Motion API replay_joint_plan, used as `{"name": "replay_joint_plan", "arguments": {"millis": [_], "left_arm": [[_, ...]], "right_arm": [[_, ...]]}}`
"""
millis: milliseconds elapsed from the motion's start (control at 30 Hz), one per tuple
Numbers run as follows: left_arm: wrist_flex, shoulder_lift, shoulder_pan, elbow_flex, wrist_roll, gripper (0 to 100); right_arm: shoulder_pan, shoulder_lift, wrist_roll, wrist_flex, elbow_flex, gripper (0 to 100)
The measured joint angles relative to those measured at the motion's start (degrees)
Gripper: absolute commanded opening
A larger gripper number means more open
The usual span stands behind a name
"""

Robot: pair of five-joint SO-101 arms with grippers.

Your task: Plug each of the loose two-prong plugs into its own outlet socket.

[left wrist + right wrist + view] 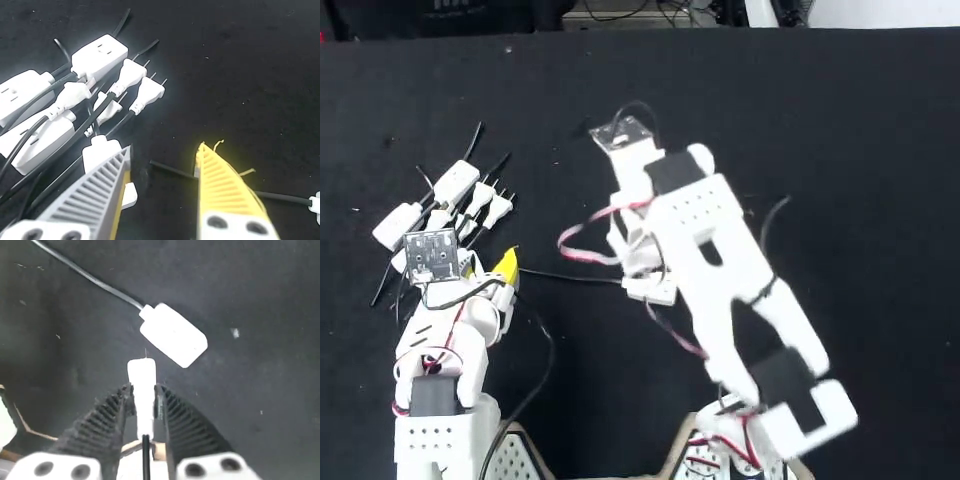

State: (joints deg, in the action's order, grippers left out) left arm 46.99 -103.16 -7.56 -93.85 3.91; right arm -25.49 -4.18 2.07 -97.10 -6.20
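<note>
Plug [142, 377] sits clamped in your right claw [143, 390], with a socket [174, 341] just beyond it. Your left claw [164, 148] gapes open, and from overhead the loose plugs [497, 209] lie at its eleven o'clock.

The high camera hangs above the black table [840, 150] and looks down on all of it from far off. The left wrist camera sits close to the table and looks out past the left gripper [164, 148] at the pile of white plugs and sockets [75, 95], the same pile [455, 185] that the high camera sees much smaller near the table's left side. The right wrist camera is very near the table and looks down past the right gripper [144, 387] and the white plug [142, 375] in it at one white socket block [173, 341].
</note>
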Motion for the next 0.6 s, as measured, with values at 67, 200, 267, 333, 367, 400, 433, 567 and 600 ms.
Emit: {"name": "replay_joint_plan", "arguments": {"millis": [67, 200, 267, 333, 367, 400, 433, 567, 600], "left_arm": [[0.0, 0.0, -0.1, 0.0, 0.0, 21], [0.0, 0.0, 0.0, 0.0, 0.0, 21], [0.0, 0.0, 0.0, 0.0, 0.0, 21], [0.0, 0.0, 0.0, 0.0, 0.0, 21], [0.0, 0.0, 0.0, 0.0, 0.0, 21], [0.0, 0.0, 0.0, 0.0, 0.0, 21], [0.0, 0.0, 0.0, 0.0, 0.0, 21], [0.0, 0.0, 0.0, 0.0, 0.0, 21], [0.0, 0.0, 0.0, 0.0, 0.0, 21]], "right_arm": [[1.7, 2.4, 0.0, -1.4, 2.1, 1.1], [6.6, 4.7, 0.0, -1.6, 3.3, 1.1], [8.6, 5.2, 0.0, -0.4, 3.3, 1.1], [10.7, 5.5, 0.0, 0.9, 3.3, 1.1], [11.7, 5.6, 0.0, 1.4, 3.3, 1.1], [12.4, 5.6, 0.0, 1.7, 3.3, 1.1], [12.7, 5.6, 0.0, 1.7, 3.3, 1.1], [12.7, 5.6, 3.3, -0.6, 3.3, 1.2], [12.7, 5.6, 5.0, -1.5, 3.3, 1.2]]}}
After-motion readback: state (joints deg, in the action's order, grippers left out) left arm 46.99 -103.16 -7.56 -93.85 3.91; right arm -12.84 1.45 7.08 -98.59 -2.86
